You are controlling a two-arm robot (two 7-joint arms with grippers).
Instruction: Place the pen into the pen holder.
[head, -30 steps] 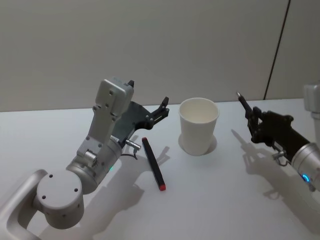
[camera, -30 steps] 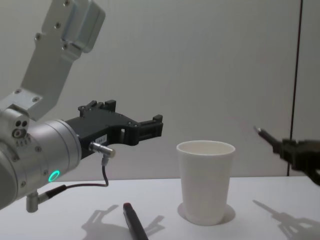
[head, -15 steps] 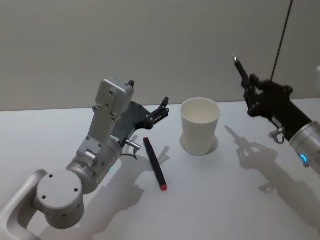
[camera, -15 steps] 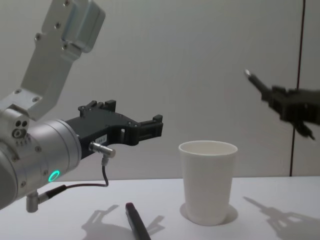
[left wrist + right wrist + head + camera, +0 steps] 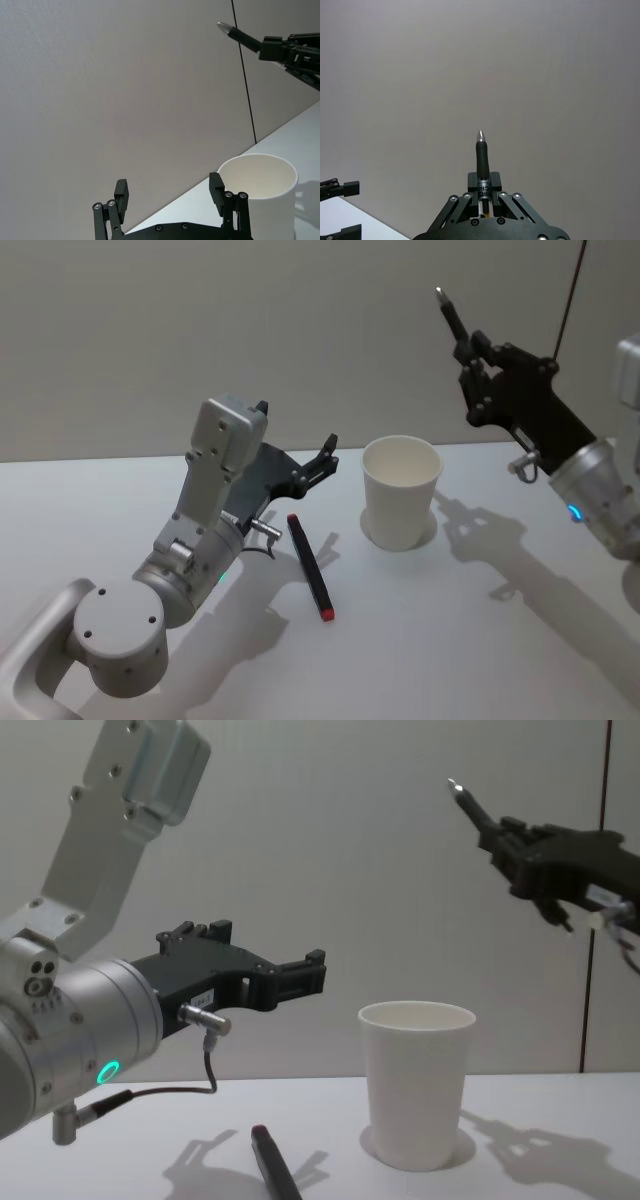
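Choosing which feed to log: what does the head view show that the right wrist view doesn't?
Head view: the cup and the spare pen lying left of it. Right wrist view: the grip on the held pen head-on, its tip pointing away. Both: the right gripper shut on that pen, and the open left gripper.

Pen holder (image 5: 398, 505) mouth unblocked, air above free. Left gripper (image 5: 296, 426) at its 9 o'clock, loose pen (image 5: 309, 568) at 8; table open 3 to 6.

Plain white pen holder (image 5: 400, 495), black held pen (image 5: 452, 318) with silver tip, black lying pen (image 5: 308, 568) with red end, white table (image 5: 450, 640)
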